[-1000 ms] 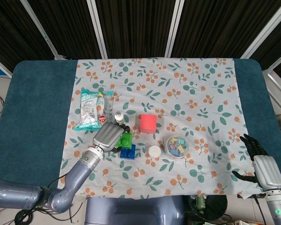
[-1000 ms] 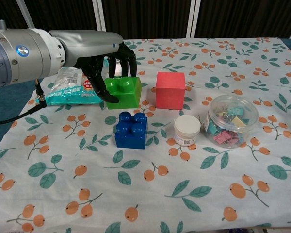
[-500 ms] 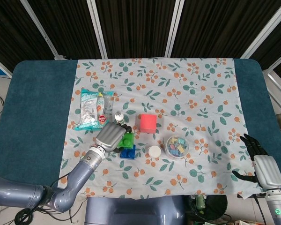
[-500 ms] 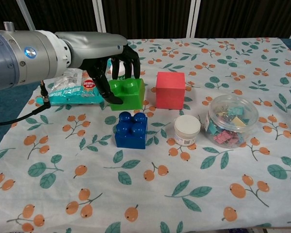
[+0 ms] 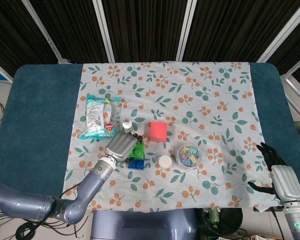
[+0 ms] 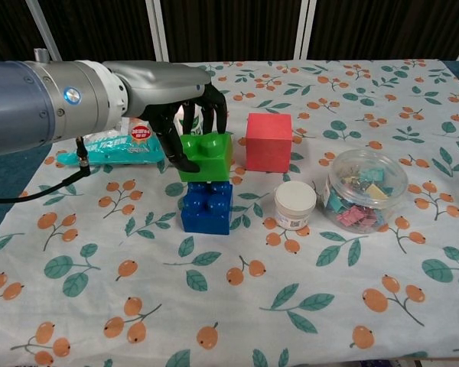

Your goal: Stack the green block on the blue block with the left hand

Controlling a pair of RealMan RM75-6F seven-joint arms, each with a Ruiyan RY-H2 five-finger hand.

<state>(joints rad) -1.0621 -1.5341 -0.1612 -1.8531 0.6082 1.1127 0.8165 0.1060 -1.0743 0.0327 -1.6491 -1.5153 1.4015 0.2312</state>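
My left hand (image 6: 172,95) (image 5: 121,146) grips the green block (image 6: 206,157) (image 5: 138,150) from the left, fingers wrapped over its top and left side. The green block hangs right over the blue block (image 6: 207,206) (image 5: 136,163), its underside at about the level of the blue studs; I cannot tell whether they touch. It leans slightly. My right hand (image 5: 276,169) rests open at the table's front right corner, far from both blocks, seen only in the head view.
A red cube (image 6: 269,141) stands just right of the blocks. A white jar (image 6: 295,205) and a clear tub of clips (image 6: 366,189) sit further right. A snack packet (image 6: 122,139) and a small bottle (image 5: 126,125) lie behind my left hand.
My left hand has carried the green block rightward and back toward me, from beside the red cube to directly above the blue block. The right hand has not moved.
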